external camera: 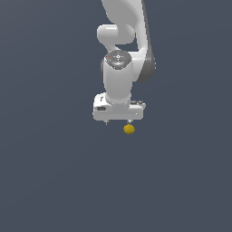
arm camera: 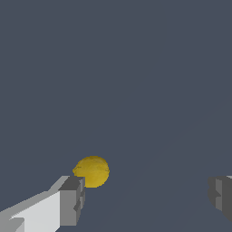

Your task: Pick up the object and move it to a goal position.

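The gripper [external camera: 118, 122] is hanging with its jaws spread wide and nothing between them; in the wrist view one grey fingertip [arm camera: 72, 199] is sitting just beside the object [arm camera: 92, 171], the other fingertip [arm camera: 221, 194] well apart from it. In the exterior view the object [external camera: 129, 129] is lying on the dark grey floor [external camera: 54, 181], just below the fingertip on that view's right. It is looking nearly round, so its long axis cannot be told.

no readable text, no labels, no brands, no numbers, no signs
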Robot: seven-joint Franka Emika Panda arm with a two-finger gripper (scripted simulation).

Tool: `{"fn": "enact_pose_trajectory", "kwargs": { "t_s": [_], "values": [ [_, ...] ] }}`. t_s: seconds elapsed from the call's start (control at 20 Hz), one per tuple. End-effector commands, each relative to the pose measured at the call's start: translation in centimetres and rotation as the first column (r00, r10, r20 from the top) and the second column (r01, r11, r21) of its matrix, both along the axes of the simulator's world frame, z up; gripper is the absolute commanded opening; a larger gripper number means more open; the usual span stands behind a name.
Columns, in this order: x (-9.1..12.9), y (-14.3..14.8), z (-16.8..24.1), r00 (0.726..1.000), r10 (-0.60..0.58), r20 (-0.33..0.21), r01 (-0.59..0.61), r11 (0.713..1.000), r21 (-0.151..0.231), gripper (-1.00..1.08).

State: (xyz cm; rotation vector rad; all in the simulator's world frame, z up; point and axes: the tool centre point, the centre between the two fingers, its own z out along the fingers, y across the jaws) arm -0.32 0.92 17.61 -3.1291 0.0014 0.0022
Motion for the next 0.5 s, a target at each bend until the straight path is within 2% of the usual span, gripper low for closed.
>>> {"fn": "enact_pose_trajectory", "kwargs": {
  "t_s": [0.0,0.45],
  "values": [
    [0.00,0.00,0.00,1.000,0.000,0.000,0.000,1.000,0.000,1.00],
    [0.04,-1.00,-0.18,1.000,0.015,-0.017,-0.016,1.000,-0.021,1.00]
  ]
}}
